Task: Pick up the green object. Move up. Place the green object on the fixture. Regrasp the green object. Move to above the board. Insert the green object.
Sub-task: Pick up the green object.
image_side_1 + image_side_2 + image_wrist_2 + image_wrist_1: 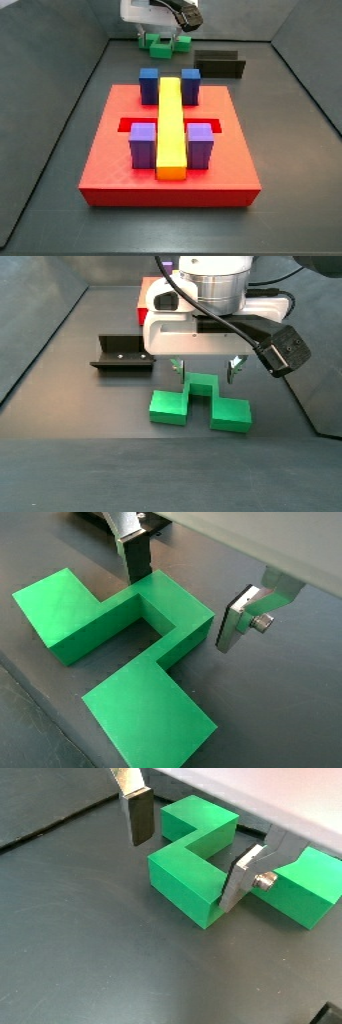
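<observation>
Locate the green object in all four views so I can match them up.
Wrist view: green object mid-frame, its central cube between the open gripper fingers.
Wrist view: green object fills most of the frame, gripper straddling its middle cube.
Side view: small, top centre, under the gripper.
Side view: centre, below the gripper.
Shared landmark: the silver fingers flanking the central cube.

We see the gripper [205, 366] hanging open just above the green object [201, 403], which lies on the dark floor, with the fixture [122, 356] standing apart beside it.
</observation>
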